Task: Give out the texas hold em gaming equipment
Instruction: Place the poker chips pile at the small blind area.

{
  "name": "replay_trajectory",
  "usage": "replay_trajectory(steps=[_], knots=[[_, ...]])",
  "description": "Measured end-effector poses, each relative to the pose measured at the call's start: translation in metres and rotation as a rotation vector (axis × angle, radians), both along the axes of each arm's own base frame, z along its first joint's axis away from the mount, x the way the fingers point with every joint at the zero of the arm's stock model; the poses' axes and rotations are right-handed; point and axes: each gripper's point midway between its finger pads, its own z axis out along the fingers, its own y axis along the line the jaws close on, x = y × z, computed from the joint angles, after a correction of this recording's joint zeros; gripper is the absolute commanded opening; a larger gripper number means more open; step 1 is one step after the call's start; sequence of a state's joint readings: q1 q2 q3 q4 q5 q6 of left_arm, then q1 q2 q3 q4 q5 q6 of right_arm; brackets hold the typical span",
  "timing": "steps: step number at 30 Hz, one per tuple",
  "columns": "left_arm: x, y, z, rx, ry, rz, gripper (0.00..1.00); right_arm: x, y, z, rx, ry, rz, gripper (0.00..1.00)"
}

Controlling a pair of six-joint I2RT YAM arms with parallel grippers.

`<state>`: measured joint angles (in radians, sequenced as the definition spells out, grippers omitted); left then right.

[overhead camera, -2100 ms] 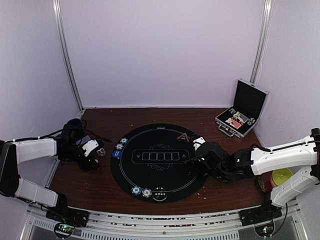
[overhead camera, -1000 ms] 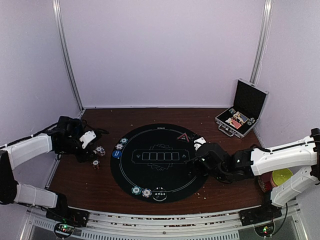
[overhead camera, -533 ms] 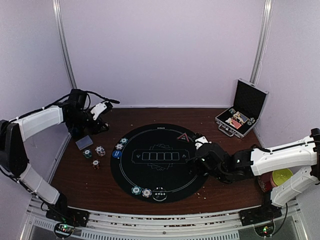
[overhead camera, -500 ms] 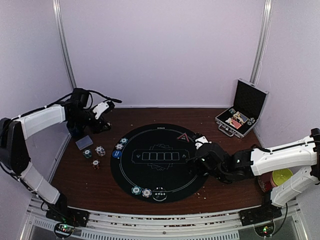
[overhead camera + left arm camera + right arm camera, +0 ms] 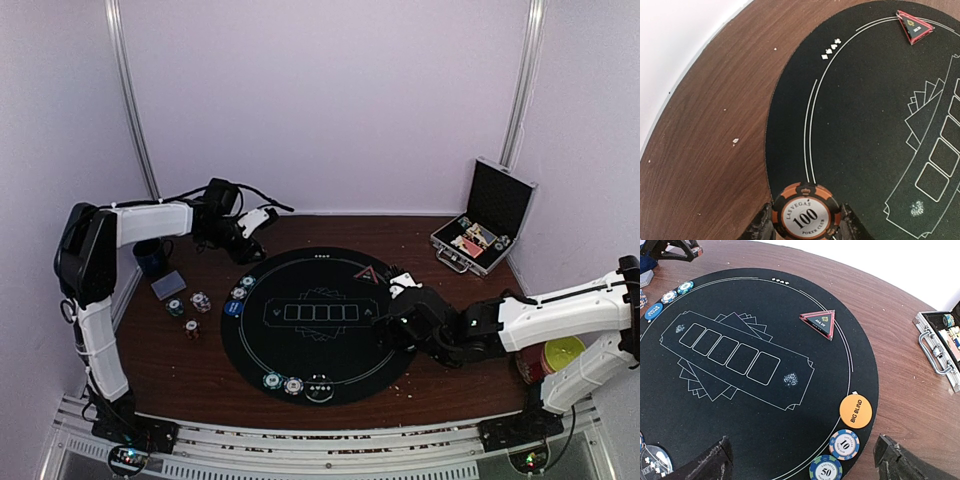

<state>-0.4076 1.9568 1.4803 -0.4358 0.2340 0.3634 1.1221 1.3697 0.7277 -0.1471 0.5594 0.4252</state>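
My left gripper (image 5: 805, 222) is shut on an orange-and-black "100" poker chip (image 5: 806, 215), held above the back left rim of the round black mat (image 5: 318, 345). The left gripper (image 5: 252, 228) shows there in the top view. My right gripper (image 5: 805, 465) stands open over the mat's right side, nothing between its fingers. Just inside its right finger lie an orange "BIG BLIND" disc (image 5: 856, 411), a "10" chip (image 5: 844, 444) and a "50" chip (image 5: 825, 469). A red triangle marker (image 5: 820, 323) lies at the back right. A blue disc (image 5: 233, 308) and two chips (image 5: 242, 288) sit on the left rim.
Off the mat to the left lie a grey card deck (image 5: 168, 285) and three small stacks of chips (image 5: 189, 308). Two chips (image 5: 282, 382) sit at the mat's near rim. An open silver-edged case (image 5: 480, 235) stands back right. Red and yellow bowls (image 5: 552, 356) sit by the right arm.
The left arm has swung from the table's left side to the mat's back left rim, gripper staying shut. The right arm has hardly moved.
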Motion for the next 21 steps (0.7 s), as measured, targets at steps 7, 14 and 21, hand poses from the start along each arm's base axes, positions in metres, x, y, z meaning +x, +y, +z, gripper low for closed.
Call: replay_trajectory(steps=[7,14,21], knots=[[0.007,-0.008,-0.019,0.030,-0.010,0.014,0.25,0.000,0.000,0.000,0.001,0.000,0.000,1.00],[0.018,-0.006,-0.035,0.051,-0.027,0.045,0.26,0.000,0.000,0.000,0.001,0.000,0.000,1.00],[0.024,-0.006,-0.053,0.059,-0.022,0.062,0.26,0.000,0.000,0.000,0.001,-0.001,0.000,1.00]])
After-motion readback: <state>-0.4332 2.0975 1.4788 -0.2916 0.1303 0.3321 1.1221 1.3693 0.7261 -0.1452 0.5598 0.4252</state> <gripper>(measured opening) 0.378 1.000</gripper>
